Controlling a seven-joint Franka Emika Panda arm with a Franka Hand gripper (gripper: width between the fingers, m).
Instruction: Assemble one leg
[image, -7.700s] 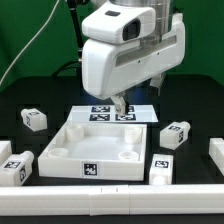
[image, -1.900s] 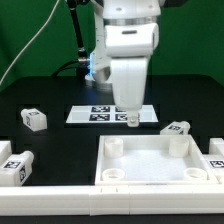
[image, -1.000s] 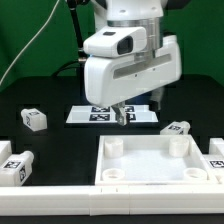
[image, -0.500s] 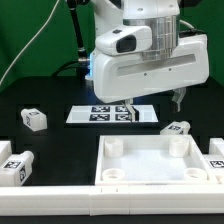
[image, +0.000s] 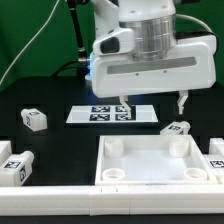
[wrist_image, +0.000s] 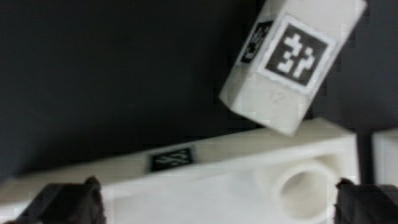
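The table is black, and a green wall stands behind it. A flat marker board lies in the middle of the exterior view. A big white tray with round holes at its corners fills the lower right. A long white rail runs along the bottom edge. The leg lies tipped on the table at the exterior view's right, just beside the tray's back corner. Other small tagged blocks sit at the exterior view's left and far right.

The big white arm hangs over the middle, pointing down. Its gripper is spread wide and holds nothing — one finger hangs just above the leg.

In the wrist view the leg looks blurry and slanted, next to a corner hole of the tray. Only the dark finger tips show there. The far-right block in the exterior view is cut off by the frame edge.
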